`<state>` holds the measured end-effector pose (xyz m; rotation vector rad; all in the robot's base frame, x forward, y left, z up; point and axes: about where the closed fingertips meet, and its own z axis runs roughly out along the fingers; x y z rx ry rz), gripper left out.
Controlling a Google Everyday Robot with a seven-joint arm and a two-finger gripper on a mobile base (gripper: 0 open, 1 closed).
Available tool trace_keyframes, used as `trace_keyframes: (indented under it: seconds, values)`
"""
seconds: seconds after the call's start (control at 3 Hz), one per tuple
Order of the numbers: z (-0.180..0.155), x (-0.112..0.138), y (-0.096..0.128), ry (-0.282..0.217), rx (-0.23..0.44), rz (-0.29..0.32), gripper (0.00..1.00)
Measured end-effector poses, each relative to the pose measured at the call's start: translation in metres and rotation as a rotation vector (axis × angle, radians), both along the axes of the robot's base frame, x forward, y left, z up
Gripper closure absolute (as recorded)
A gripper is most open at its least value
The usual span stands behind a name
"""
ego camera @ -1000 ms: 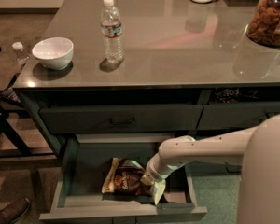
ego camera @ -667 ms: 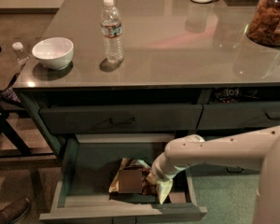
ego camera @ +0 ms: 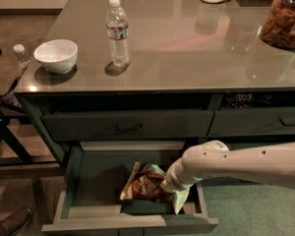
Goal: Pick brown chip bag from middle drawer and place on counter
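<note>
Raised off the floor of the open middle drawer (ego camera: pixel 96 181), the brown chip bag (ego camera: pixel 146 185) hangs from the gripper. It is crumpled, dark face up, with a cream edge trailing to 5 o'clock by the drawer front.

- The gripper (ego camera: pixel 168 185) is at the bag's 3 o'clock edge, touching or buried in it. The white arm (ego camera: pixel 236 161) comes in from 3 o'clock and its wrist covers the tool. It is clamped on the bag.
- Step in hand, by my reading: lifting the gripped bag out of the drawer. The lift is not yet done.
- The next move calls for a further rise with the held bag, clearing the drawer front and the upper drawer (ego camera: pixel 128 127) before swinging over the counter (ego camera: pixel 187 48).
- The counter holds a water bottle (ego camera: pixel 118 31) at 11 o'clock, a white bowl (ego camera: pixel 56 55) at 10 o'clock and a snack jar (ego camera: pixel 285 18) cut off at 2 o'clock.
- The bag's lettering is hard to make out.
</note>
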<state>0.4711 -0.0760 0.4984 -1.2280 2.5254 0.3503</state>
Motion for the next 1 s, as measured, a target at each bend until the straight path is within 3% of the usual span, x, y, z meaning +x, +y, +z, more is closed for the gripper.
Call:
trace_keyframes:
  seconds: [0.33,0.67,1.0]
  values:
    - [0.027,-0.004,-0.015,-0.028,0.01,-0.036,1.0]
    - [0.071,-0.018,-0.043,-0.073,-0.017,-0.097,1.0]
    - [0.126,-0.029,-0.073,-0.149,-0.056,-0.168,1.0]
